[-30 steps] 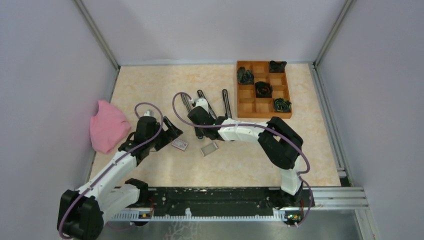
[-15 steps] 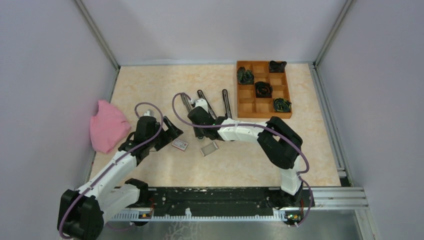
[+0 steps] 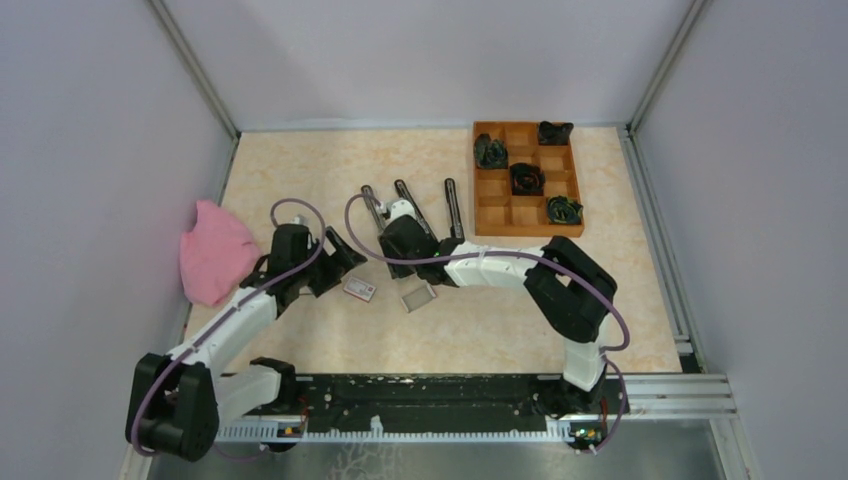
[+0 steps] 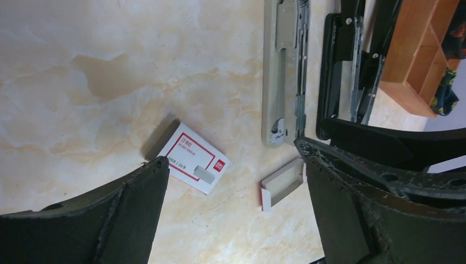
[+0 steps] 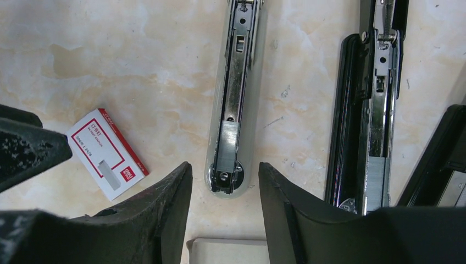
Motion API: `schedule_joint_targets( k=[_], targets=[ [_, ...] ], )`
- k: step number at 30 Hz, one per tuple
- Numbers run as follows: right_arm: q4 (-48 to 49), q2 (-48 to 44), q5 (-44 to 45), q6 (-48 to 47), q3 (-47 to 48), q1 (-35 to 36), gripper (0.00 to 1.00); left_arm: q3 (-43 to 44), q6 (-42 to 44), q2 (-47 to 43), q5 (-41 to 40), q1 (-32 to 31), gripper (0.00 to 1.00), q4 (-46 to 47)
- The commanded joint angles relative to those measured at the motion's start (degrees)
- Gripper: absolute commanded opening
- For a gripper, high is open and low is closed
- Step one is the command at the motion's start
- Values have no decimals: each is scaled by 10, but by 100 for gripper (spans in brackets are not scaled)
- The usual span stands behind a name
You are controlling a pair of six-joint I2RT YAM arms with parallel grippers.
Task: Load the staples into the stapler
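The right hand [image 5: 223, 171] hangs spread and empty just over the near end of the grey stapler [image 5: 237, 82], one dark finger [image 5: 165, 203] to each side of its rounded tip, as two robot arms set about loading staples at a marbled surface [image 3: 300, 170]. The stapler lies flat with its top folded back and its metal channel facing up, evidently so that a strip can be dropped straight in. A ribbed grey block sits at the channel's near end, evidently the staples. An open, empty grey box tray rests on the surface just on the near side of this hand, touched by neither arm. To its left lies the white-and-red box [image 4: 193, 161], close by the left hand [image 4: 231, 157], which is likewise spread wide and carries nothing, seemingly waiting in support. A black stapler [image 5: 367, 110] lies opened just right of the grey one, with a third stapler [image 3: 453, 205] beyond. Further off stand a wooden organiser [image 3: 477, 180], dark oddments in some compartments, and, by the left wall, a pink cloth [image 3: 214, 252]. The staples appear already laid in the grey stapler, the right hand having just let go.
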Motion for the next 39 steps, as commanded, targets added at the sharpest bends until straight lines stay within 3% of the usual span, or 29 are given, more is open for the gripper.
schedule_joint_targets(
  k=[1,16,32,39],
  targets=[
    [69,-9,-4,-36,-9,-3,49,37,5,28,60,23,99,43],
    [134,35,1,-69,-31,-3,48,61,-41,161,160,77,96,160],
    [197,-17,-26,-113,-112,-3,7,79,-96,308,201,88,89,309],
    [229,-34,-38,-118,-150,-3,1,52,-125,342,169,102,86,388]
  ],
)
